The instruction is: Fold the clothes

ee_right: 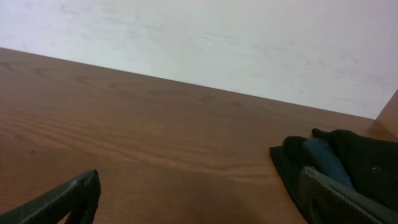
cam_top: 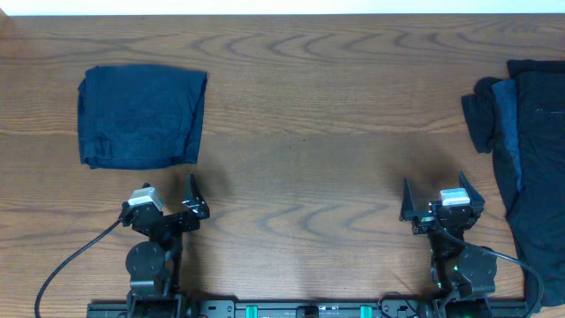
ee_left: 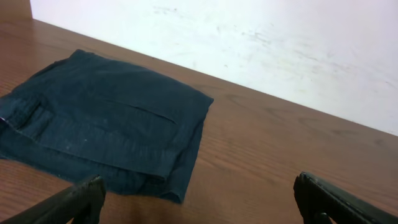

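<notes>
Navy cloth, one folded garment, one rumpled heap.

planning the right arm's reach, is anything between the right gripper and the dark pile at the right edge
Nothing: only bare table lies between the right gripper and the pile, seen in the overhead view.

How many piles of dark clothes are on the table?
2. A folded pile lies at the far left. A rumpled heap lies at the right edge, running out of view, so more clothes may be hidden there.
</notes>
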